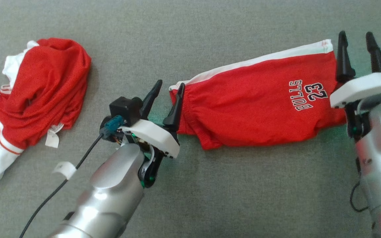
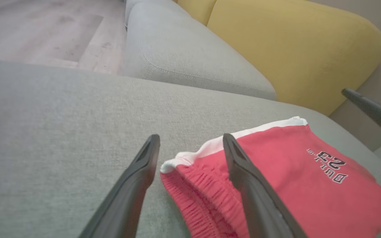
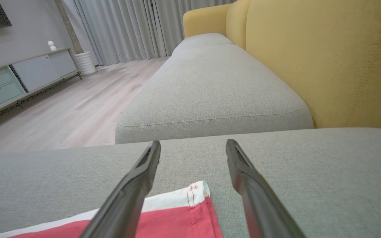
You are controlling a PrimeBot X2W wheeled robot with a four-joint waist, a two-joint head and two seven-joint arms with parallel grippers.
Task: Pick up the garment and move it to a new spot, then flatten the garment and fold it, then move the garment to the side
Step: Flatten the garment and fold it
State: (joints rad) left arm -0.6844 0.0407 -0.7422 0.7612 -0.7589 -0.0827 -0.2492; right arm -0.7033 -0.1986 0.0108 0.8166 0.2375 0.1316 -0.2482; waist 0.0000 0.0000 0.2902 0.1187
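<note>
Red shorts (image 1: 256, 105) with a white side stripe and "BULLS 23" print lie folded lengthwise on the grey sofa cushion (image 1: 190, 39). My left gripper (image 1: 170, 86) is open at the waistband end, its fingers straddling the elastic corner (image 2: 190, 165). At the hem end my right gripper (image 1: 357, 37) is open too, hovering over the shorts' white-striped corner (image 3: 190, 198). Nothing is held between either pair of fingers.
A crumpled red and white jersey (image 1: 35, 99) lies at the cushion's left. A yellow backrest (image 3: 326, 59) rises behind the seat, with another grey cushion (image 3: 210, 92) beyond and wooden floor (image 3: 61, 109) past the sofa edge.
</note>
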